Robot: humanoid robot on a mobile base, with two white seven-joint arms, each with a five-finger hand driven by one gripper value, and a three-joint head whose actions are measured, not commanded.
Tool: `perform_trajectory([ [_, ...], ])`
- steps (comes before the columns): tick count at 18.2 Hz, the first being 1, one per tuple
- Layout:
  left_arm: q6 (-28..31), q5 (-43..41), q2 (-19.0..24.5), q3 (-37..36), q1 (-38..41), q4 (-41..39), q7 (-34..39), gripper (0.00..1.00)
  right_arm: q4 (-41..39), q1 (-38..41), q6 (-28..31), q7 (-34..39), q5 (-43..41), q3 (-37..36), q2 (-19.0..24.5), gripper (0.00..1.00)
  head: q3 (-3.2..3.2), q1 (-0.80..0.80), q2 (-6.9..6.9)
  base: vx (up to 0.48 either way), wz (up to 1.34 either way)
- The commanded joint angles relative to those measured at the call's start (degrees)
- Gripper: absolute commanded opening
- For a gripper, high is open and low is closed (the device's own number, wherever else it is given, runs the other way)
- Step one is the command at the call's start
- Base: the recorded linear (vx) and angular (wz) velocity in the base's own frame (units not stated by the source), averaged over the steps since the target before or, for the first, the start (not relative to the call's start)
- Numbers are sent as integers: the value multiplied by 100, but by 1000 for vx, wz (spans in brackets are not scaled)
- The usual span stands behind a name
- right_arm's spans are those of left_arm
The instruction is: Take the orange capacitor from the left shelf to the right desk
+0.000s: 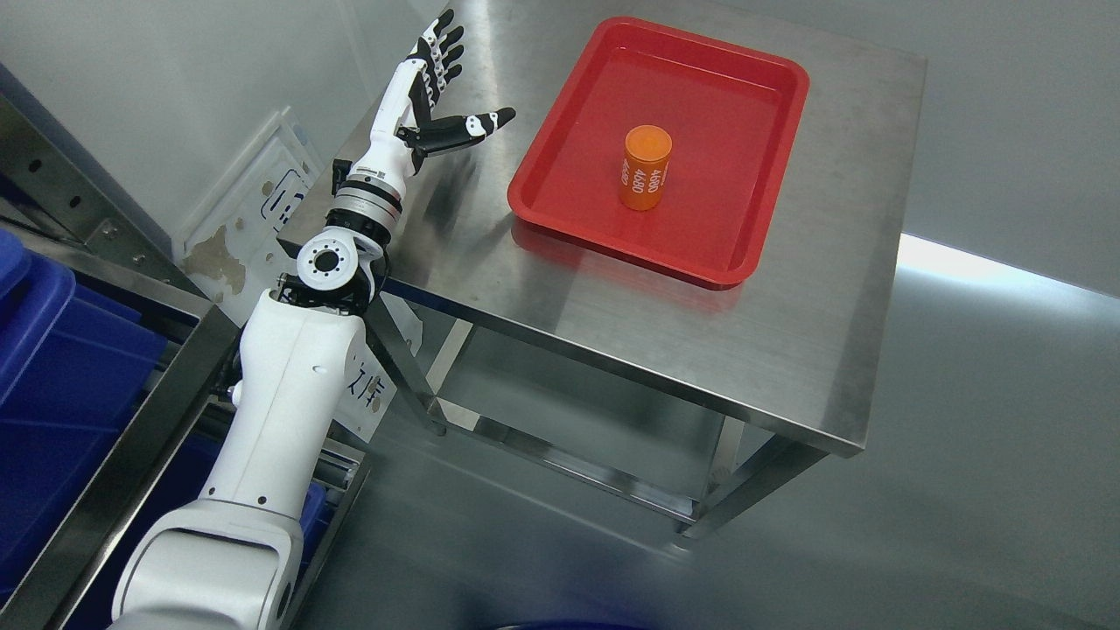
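Observation:
An orange capacitor (646, 167) with white digits stands upright in the middle of a red tray (560, 206) on the steel desk (787, 350). My left hand (446, 83) hovers over the desk's far left corner, left of the tray and well apart from the capacitor. Its fingers (444, 44) are spread upward and the thumb points toward the tray; it holds nothing. The white left arm rises from the lower left of the head view. My right arm does not show.
A metal shelf frame (131, 420) with blue bins (52, 350) fills the lower left. A white labelled board (254, 210) leans by the wall left of the desk. Grey floor lies to the right and below the desk.

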Motion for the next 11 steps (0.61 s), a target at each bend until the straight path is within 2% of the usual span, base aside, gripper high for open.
perform_trajectory([
  [1,3,0,40,143,57,-298,2,100,-100,114,32,-1,18,-70,-100,100,0,0,0,0,0],
  [11,-507,0,49,389,391,-492,19,100,-100,114,32,-1,18,-70,-100,100,0,0,0,0,0],
])
